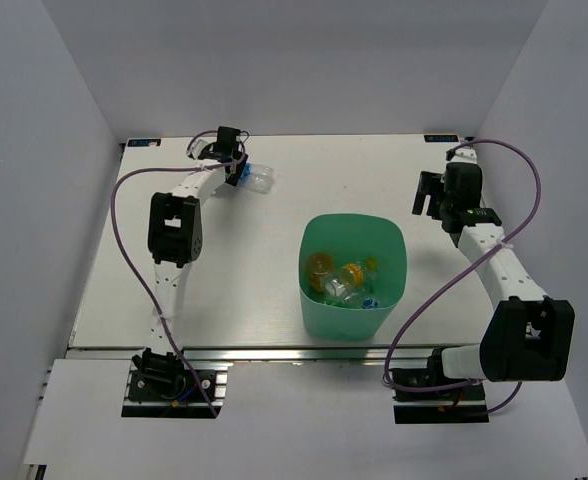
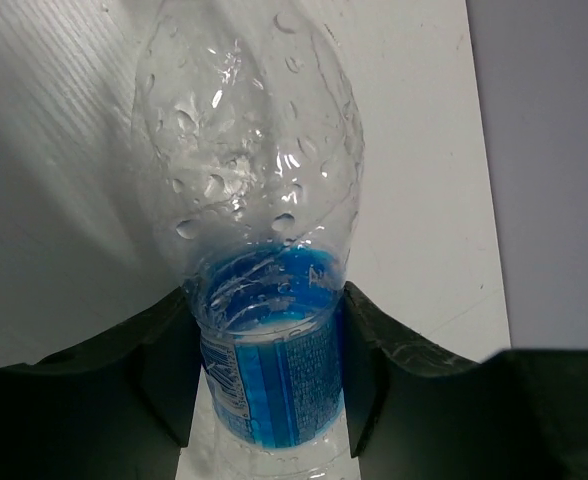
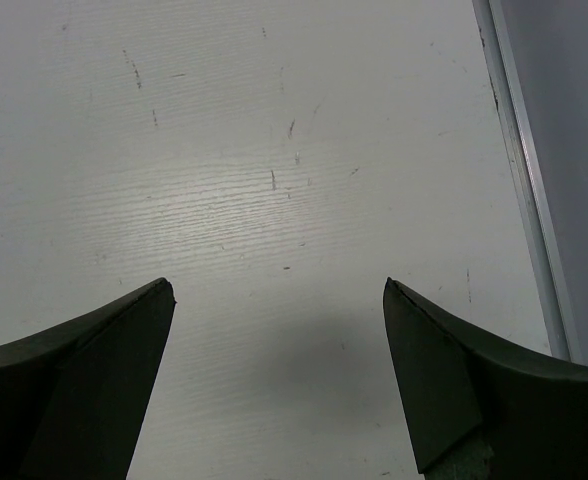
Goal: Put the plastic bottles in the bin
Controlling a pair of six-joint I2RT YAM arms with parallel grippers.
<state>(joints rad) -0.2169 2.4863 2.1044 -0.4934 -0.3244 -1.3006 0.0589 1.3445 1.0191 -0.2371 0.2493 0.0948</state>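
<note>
Closest to the lens in the left wrist view, the left jaws are clamped on a clear plastic bottle (image 2: 259, 300) with a blue label. Their dark fingers (image 2: 164, 370) press its labelled waist from both sides. The bottle's bare, dimpled upper part runs away from the camera over the white counter (image 2: 54, 200). Whether it rests on the counter or hangs just above it cannot be told.

In the top view this bottle sits near the far edge of the counter, a little left of the middle, at the tip of the left arm (image 1: 179, 225), which reaches there from its base at the near edge.

Near the middle of the counter, toward its near edge, stands the mint-green bin (image 1: 344, 322), upright and well apart from the gripped bottle. Several plastic bottles lie heaped in its bottom: an orange bottle (image 1: 320, 266), an orange-capped bottle (image 1: 351, 273) just beside it, and clear ones with bits of blue label under them.

To the right, the right arm (image 1: 494, 260) bends up along the counter's right side, its tip near the far right corner and apart from the bin. In the right wrist view the right jaws stand wide, with nothing between them but bare, lightly scratched counter. A pale metal edge strip (image 3: 524, 200) runs down the right of that view.
</note>
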